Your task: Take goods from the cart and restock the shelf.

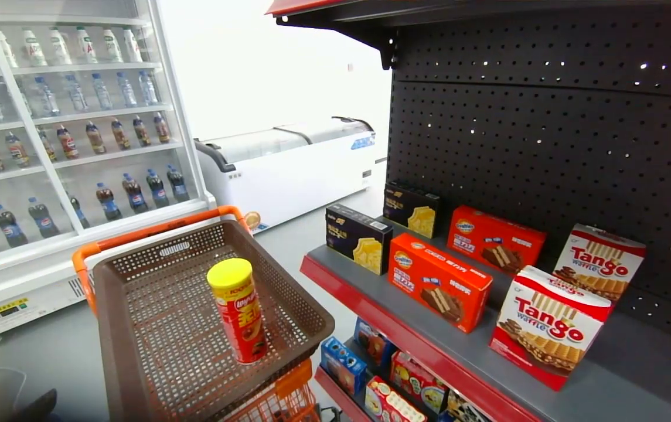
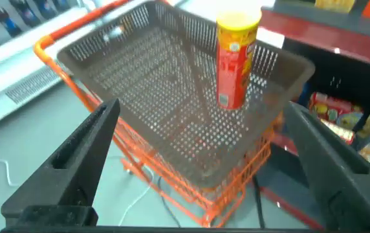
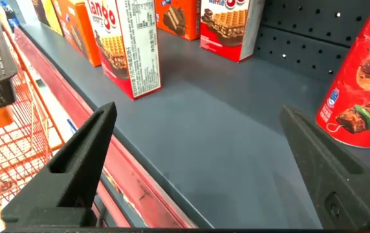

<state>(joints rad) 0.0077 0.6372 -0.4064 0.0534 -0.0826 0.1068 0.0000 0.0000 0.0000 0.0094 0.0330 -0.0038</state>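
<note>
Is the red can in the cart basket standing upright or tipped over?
Upright: the can stands on its base in the brown basket, yellow lid on top.

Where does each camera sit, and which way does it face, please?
Head view: on the head, looking forward and down at the cart basket, its chips can and the shelf.
Left wrist view: on the left wrist, looking down at the chips can; the open left gripper frames it.
Right wrist view: on the right wrist, facing along the shelf at wafer boxes; the open right gripper frames it.
Shared: head and left wrist both show the chips can.
</note>
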